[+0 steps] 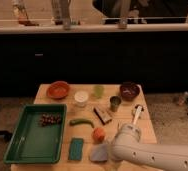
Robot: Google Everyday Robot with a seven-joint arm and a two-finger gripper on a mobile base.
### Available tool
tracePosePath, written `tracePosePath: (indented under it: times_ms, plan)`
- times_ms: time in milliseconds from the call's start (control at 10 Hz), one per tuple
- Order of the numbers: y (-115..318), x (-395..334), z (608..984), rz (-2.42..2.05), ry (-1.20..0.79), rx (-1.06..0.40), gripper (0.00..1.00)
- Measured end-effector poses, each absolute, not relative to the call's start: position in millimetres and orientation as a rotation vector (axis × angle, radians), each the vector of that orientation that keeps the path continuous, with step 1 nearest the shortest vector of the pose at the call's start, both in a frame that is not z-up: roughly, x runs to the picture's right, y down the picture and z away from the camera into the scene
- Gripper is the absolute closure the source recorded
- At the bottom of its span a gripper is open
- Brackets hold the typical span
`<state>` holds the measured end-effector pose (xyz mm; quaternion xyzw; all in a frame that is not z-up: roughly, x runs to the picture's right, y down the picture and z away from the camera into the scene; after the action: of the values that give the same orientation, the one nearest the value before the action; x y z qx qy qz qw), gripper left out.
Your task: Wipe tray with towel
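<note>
A wooden table stands before a dark counter in a dim room. The white arm reaches in low from the near corner. Its pincer is at the near edge and it is open, holding nothing. The towel lies flat just beside the pincer; I cannot tell if they touch. Beyond the towel, on the same side, is a sponge, and then the tray, well apart from the pincer. The tray's long side runs from the near edge toward the back. I think the pincer must first close on the towel, then carry it sideways past the sponge.
</note>
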<state>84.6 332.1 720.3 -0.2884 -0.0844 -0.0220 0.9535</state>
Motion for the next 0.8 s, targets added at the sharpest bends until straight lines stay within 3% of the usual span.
tracePosePath:
  times_ms: [800]
  plan:
    - [340.9,72.3,730.5,-0.096,-0.161,-0.617,0.2]
